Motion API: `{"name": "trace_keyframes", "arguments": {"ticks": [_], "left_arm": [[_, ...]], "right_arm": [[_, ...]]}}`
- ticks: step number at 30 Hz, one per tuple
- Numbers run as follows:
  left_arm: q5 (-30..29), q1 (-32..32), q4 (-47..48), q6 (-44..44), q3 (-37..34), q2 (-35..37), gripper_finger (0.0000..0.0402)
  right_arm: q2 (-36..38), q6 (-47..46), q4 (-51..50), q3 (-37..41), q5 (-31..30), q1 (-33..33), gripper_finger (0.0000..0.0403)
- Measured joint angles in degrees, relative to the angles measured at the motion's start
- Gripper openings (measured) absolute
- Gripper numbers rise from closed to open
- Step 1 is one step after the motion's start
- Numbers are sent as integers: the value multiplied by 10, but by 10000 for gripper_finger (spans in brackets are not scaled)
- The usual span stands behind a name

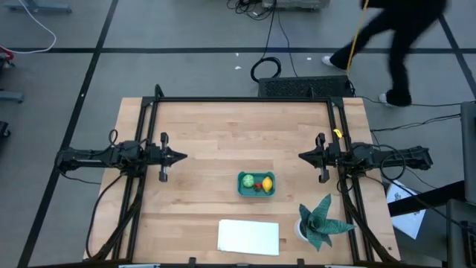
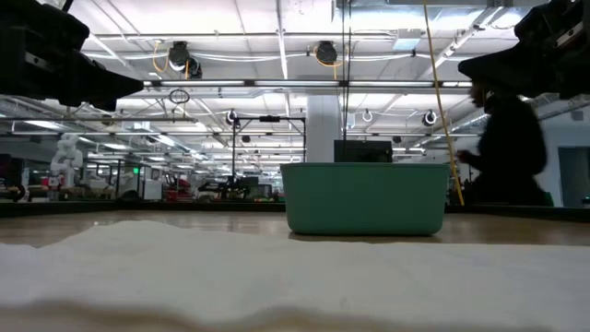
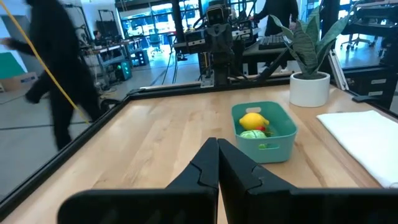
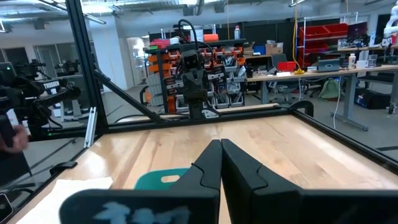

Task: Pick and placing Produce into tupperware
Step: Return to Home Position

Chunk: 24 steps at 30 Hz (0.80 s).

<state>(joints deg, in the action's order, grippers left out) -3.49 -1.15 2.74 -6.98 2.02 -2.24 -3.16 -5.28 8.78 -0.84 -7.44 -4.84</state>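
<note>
Left gripper [image 1: 181, 157], right gripper [image 1: 302, 156]: fingers pressed together, empty, well apart from the tub [image 3: 273, 144] of produce [image 3: 253, 122]. Risk: an arm sweeping low could nudge it.

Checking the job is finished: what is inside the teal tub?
The teal tub holds a yellow lemon, a round green piece and a small red piece. Whatever lies beneath them is covered.
</note>
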Motion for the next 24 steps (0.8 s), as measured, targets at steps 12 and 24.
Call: {"name": "trace_keyframes", "arguments": {"ticks": [12, 24], "left_arm": [[0, 0, 0, 13, 0, 0, 1], [0, 0, 0, 13, 0, 0, 1]], "right_arm": [[0, 0, 0, 0, 0, 0, 0], [0, 0, 0, 0, 0, 0, 0]]}}
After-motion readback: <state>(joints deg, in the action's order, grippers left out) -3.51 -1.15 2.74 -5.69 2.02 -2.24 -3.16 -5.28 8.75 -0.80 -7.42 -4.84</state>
